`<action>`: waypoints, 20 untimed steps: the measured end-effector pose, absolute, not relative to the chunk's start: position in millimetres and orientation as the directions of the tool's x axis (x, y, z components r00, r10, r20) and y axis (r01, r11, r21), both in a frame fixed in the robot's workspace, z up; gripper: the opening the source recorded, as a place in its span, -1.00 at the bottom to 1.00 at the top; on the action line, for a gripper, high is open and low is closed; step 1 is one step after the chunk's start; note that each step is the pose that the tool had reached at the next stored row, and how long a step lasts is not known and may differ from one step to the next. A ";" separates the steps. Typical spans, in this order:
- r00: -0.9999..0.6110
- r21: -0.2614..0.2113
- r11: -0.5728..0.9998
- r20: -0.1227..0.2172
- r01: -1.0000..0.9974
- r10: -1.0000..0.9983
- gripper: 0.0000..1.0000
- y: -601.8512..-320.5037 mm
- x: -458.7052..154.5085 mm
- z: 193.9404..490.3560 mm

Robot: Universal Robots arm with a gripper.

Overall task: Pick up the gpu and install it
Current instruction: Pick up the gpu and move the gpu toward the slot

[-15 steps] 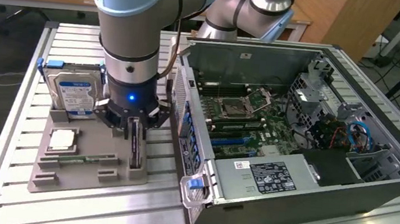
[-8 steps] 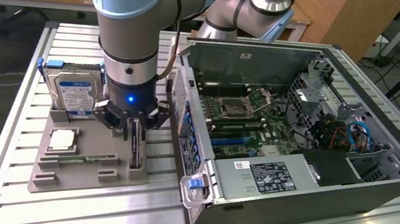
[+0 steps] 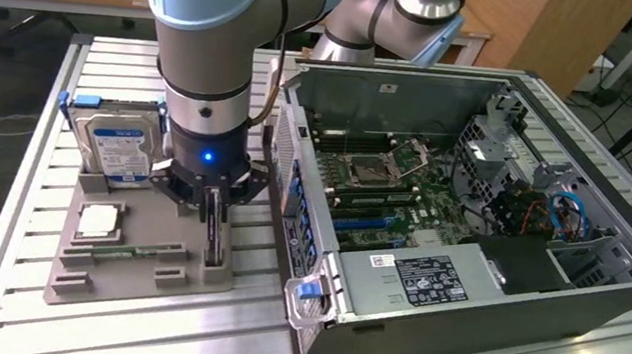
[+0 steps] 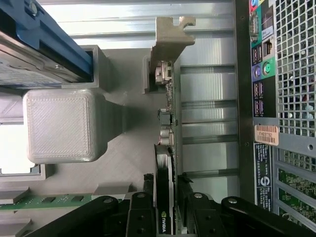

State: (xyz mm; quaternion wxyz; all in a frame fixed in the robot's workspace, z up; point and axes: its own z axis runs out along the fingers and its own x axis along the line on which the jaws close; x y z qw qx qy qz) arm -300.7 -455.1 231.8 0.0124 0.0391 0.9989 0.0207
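Observation:
The gpu stands on edge in a slot of the grey holder tray, just to the exterior view's left of the open computer case. My gripper is down over it from above. In the wrist view the gpu runs as a thin dark edge with a green logo, and its silver end bracket is at the far end. The black fingers sit against both faces of the card, so the gripper is shut on it. The card's lower edge is still in the slot.
A silver hard drive with a blue-white label stands upright at the tray's back. A small green memory stick and a white square part lie on the tray. The case's rear port panel is close beside the card.

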 end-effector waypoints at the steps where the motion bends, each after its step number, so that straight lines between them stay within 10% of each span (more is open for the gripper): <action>1: -0.997 0.042 0.996 -0.023 0.078 0.079 -0.36 -455.2 -300.7 231.9; 20: -0.997 0.042 0.996 -0.023 0.077 0.078 -0.47 -455.2 -300.6 231.9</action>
